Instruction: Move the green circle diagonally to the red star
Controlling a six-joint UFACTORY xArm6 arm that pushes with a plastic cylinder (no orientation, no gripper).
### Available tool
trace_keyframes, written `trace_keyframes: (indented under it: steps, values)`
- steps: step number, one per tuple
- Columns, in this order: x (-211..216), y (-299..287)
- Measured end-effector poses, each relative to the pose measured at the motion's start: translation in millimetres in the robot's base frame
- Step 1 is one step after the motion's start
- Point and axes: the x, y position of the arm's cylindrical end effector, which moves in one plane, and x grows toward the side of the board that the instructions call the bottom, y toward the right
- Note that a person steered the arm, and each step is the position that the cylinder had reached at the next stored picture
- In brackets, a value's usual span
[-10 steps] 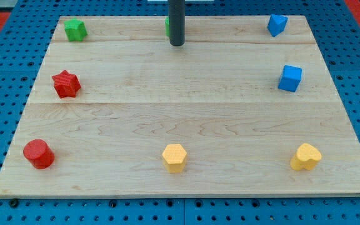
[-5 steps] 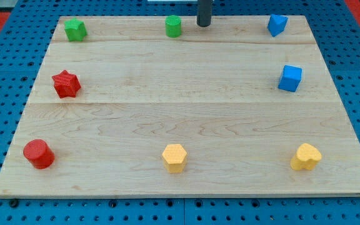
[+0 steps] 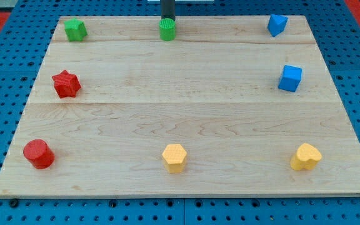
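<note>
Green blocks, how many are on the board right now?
2. A green block sits at the view's top left corner; the green circle is at top centre, with my tip right behind it.

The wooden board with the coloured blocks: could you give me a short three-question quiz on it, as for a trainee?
1. True or false: my tip sits just above the green circle, at the view's top.
2. Which block lies nearest the red star: A) blue cube, B) green block at the view's top left, C) yellow hexagon?
3. How many yellow blocks are on the board?

Key: 1 true; 2 B; 3 two.
</note>
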Motion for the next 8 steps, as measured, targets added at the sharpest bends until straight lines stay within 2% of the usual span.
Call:
trace_keyframes:
  steps: [5, 7, 8]
  values:
    - [82.8, -2.2]
    - [96.2, 65.6]
    - [102.8, 65.3]
